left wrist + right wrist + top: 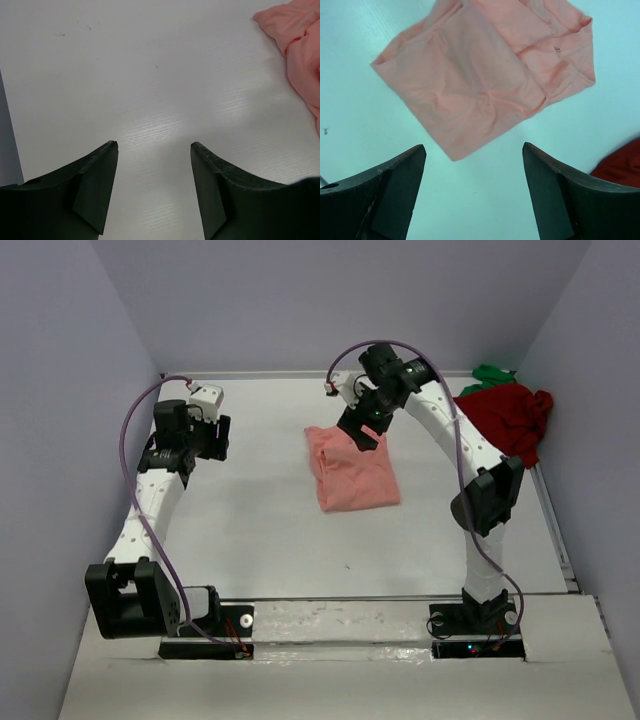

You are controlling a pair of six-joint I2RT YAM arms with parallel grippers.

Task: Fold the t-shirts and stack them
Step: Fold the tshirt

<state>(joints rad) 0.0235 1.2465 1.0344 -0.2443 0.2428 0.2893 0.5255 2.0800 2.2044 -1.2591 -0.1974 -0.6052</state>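
Note:
The salmon-pink t-shirt (pixel 350 470) lies folded into a rough rectangle near the table's middle; it also shows in the right wrist view (pixel 485 75) and at the edge of the left wrist view (pixel 300 45). My right gripper (pixel 364 429) hovers above its far edge, open and empty (pixel 474 150). The dark red t-shirt (pixel 510 415) lies crumpled at the far right, with the bright green t-shirt (pixel 492 373) peeking out behind it. My left gripper (pixel 222 437) is open and empty over bare table at the left (pixel 154 146).
Grey walls close in the white table (pixel 260 530) on the left, back and right. A corner of the dark red shirt (pixel 620 167) shows at the right edge of the right wrist view.

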